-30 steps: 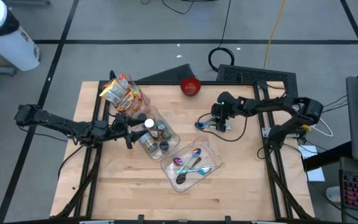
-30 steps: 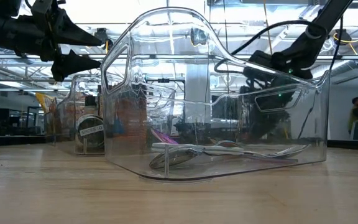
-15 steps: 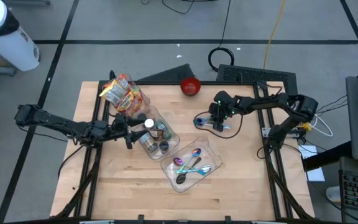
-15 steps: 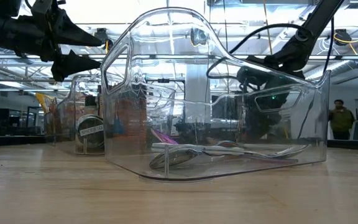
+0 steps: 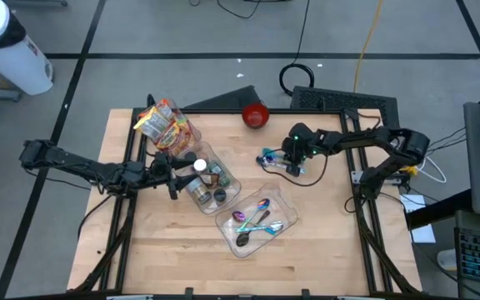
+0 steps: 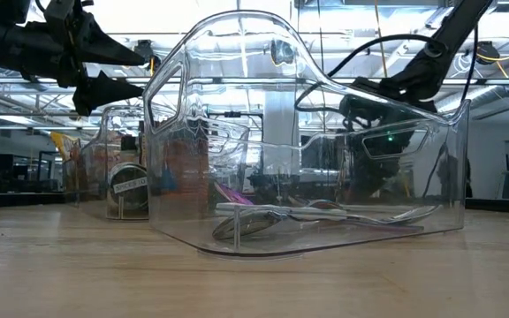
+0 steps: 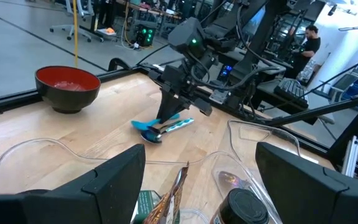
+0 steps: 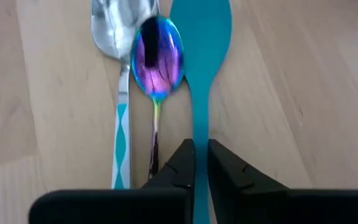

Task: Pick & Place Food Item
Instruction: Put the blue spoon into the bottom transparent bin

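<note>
Three spoons lie side by side on the bare worktop (image 5: 140, 250) near its far right part: a solid teal spoon (image 8: 201, 37), an iridescent spoon (image 8: 157, 56) touching it, and a silver spoon (image 8: 114, 31) with a teal-patterned handle. They lie loose here, apart from the clear bins, most likely because they are yet to be sorted; the nearest bin (image 5: 257, 221), toward the front of the worktop, already holds several spoons, so it looks like their destination.

The right hand (image 8: 200, 165) is down over the spoon handles with its fingers pressed almost together. In the right wrist view the teal handle runs into the thin gap between the fingertips, so the hand appears to pinch that handle, though I cannot tell how firm the hold is. Coming at the thin handle rather than the wide bowl makes sense, since only the handle fits between the fingers. The spoon looks level with its neighbours, apparently not yet lifted.

The left hand (image 7: 197, 186) hangs with fingers spread above the middle bin (image 5: 207, 179), which holds jars, probably waiting out of the way. A third bin (image 5: 167, 125) at the far left holds snack packets, the only food I can make out. A red bowl (image 5: 256, 115) stands at the far edge, well apart from the spoons.

The task names a food item, yet the hand at work is on cutlery.
</note>
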